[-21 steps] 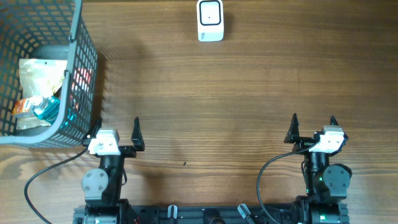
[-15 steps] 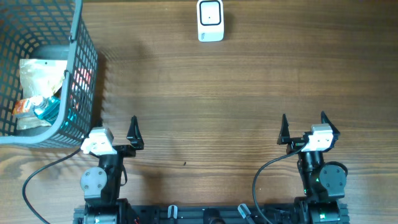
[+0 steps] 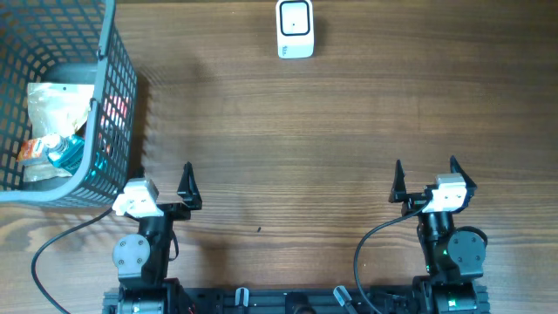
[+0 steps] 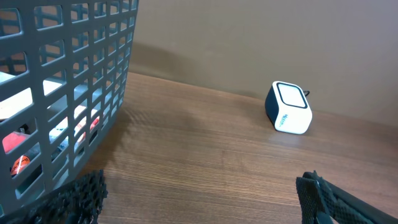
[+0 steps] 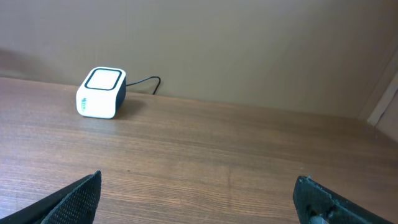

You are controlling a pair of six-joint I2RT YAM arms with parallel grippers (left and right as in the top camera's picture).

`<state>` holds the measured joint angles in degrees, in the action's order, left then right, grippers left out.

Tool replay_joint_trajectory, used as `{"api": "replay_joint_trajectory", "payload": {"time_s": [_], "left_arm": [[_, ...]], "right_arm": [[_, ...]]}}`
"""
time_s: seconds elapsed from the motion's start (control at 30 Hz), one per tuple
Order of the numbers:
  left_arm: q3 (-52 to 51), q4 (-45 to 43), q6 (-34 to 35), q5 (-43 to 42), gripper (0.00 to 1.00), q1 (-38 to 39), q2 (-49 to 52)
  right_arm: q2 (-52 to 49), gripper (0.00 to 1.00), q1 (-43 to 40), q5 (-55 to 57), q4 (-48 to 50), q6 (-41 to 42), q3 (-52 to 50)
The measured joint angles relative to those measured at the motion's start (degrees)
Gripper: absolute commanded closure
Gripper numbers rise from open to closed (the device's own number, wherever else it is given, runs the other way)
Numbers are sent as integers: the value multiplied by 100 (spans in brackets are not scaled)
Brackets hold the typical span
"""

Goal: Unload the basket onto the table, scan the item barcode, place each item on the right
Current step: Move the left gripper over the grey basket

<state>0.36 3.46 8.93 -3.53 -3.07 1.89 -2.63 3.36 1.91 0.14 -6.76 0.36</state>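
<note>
At the left end of the table [image 3: 349,113] we see a grey basket [image 3: 115,96] holding a pale packet [image 3: 57,109]. A smaller orange-and-teal packet [image 3: 48,150] lies slantwise on the pale packet's near edge, and we can't tell where any barcode faces. The scanner [image 3: 295,29] sits at the far edge. The left gripper [image 3: 159,179] is just beside the basket and the right gripper [image 3: 425,170] is well apart from it; both are spread wide and hold nothing.

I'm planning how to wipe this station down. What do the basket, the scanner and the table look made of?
Basket: probably moulded plastic, matte grey; uniform square lattice, thick bars. Scanner: likely hard plastic, smooth white shell, dark sides. Table: wood or wood-look laminate, brown grain lines; I cannot tell which.
</note>
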Motion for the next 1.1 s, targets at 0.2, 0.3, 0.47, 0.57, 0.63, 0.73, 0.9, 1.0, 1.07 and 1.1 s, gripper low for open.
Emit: {"api": "replay_joint_trajectory", "payload": {"time_s": [0.2,0.3,0.47,0.57,0.63,0.73,0.9,1.0,1.07,1.1], "left_arm": [[0,0,0,0,0,0,0],[0,0,0,0,0,0,0],[0,-4,0,0,0,0,0],[0,-210,376,-509,0,-2,4],[-4,-529,1119,-1650,0,-2,15],[9,-1628,1725,-2824,0,-7,48],[166,-2363,1794,-3604,0,-7,48],[1067,-1303,1366,-3362,0,-7,286],[2114,160,1080,-2868,0,-4,719],[2986,1357,933,-2481,0,-7,1298]], "right_arm": [[0,0,0,2,0,0,0],[0,0,0,0,0,0,0],[0,0,0,0,0,-2,0],[0,0,0,0,0,-2,0],[0,0,0,0,2,-2,0],[-11,0,0,0,4,-2,0],[-11,0,0,0,11,-2,0],[-15,0,0,0,13,-2,0],[-28,0,0,0,15,-2,0],[-35,0,0,0,17,-2,0]]}}
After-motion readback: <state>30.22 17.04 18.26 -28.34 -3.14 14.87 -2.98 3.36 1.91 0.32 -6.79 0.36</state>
